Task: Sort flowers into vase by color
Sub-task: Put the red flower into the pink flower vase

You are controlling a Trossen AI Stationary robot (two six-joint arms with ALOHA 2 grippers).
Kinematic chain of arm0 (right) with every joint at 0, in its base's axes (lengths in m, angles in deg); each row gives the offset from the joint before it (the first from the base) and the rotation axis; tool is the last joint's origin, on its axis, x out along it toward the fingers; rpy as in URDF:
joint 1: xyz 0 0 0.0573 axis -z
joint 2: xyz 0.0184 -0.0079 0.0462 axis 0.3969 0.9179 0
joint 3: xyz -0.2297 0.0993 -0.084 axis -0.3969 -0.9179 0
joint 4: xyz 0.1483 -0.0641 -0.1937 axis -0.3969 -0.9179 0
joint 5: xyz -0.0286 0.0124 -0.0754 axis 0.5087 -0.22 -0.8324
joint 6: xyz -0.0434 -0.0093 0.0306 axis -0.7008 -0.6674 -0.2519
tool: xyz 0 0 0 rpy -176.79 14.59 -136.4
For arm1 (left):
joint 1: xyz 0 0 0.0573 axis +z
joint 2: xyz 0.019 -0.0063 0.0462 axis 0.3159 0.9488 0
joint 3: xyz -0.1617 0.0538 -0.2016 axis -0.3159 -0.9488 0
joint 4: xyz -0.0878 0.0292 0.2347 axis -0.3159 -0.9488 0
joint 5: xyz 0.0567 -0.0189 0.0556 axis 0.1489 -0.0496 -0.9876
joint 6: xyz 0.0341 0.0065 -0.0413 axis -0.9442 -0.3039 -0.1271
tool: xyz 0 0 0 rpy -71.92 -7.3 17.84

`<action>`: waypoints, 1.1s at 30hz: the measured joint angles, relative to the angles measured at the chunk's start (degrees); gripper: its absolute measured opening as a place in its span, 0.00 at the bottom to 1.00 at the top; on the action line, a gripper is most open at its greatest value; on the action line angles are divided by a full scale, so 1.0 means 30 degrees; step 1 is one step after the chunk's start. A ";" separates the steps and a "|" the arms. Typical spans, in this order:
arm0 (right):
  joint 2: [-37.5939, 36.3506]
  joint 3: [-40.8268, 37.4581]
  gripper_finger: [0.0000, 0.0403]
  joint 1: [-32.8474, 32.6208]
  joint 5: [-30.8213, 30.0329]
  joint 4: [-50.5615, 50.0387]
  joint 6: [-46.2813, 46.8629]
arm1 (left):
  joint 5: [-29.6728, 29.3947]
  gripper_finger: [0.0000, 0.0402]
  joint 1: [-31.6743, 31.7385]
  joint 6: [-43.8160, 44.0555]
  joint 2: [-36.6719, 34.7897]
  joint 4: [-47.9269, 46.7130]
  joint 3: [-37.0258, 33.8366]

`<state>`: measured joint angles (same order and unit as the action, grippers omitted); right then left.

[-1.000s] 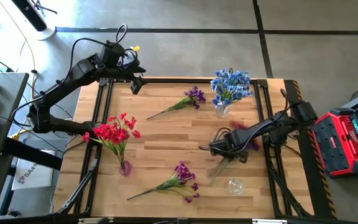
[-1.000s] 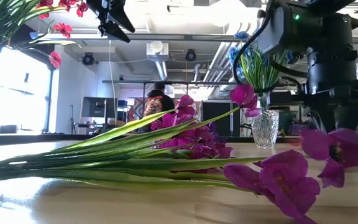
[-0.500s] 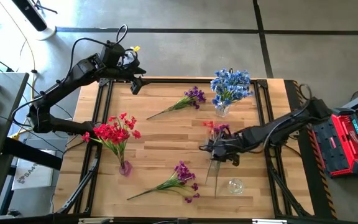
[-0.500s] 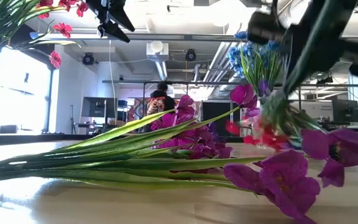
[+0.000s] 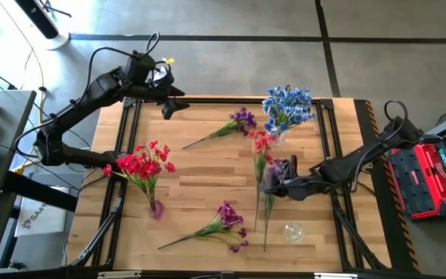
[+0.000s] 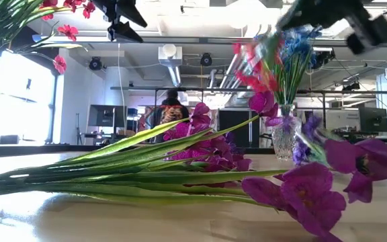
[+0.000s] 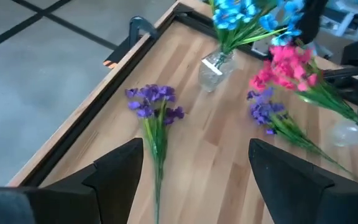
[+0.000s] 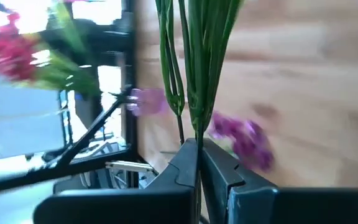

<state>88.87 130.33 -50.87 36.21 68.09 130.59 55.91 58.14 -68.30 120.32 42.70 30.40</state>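
The wooden desk point(image 5: 200, 167) carried several flowers. The right gripper point(image 5: 272, 180), over the middle of the right half of the desk, was closed on the green stems of a bunch with red and purple blossoms point(image 5: 262, 151), lifted above the surface. The left gripper point(image 5: 170, 109) hung near the far left corner, its fingers spread wide and holding nothing. The blue flowers point(image 5: 287, 106) stood in a vase near the far right corner, the red flowers point(image 5: 140, 165) in a vase point(image 5: 155, 208) by the left edge. Two purple sprays lay flat: one point(image 5: 235, 124) near the far edge, one point(image 5: 221, 222) near the near edge. An empty glass vase point(image 5: 293, 231) stood near the near right corner.
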 joint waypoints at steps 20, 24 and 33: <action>-0.0036 0.0022 0.00 0.1503 -0.2449 1.1544 -1.8622 | 0.6844 0.69 -0.0272 0.4003 -0.1138 0.2672 0.1196; -0.0043 0.0029 0.00 0.2183 -0.2356 1.2843 -2.0764 | 0.8214 0.69 -0.0848 0.5242 -0.1252 0.4370 0.1202; 0.0073 0.0029 0.00 0.3995 -0.1164 1.3614 -2.2903 | 0.8318 0.69 -0.2219 0.6640 -0.1124 0.7417 0.1209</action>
<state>89.08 130.42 -38.89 32.71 108.93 61.89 80.87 51.48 -48.39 116.95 64.95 34.03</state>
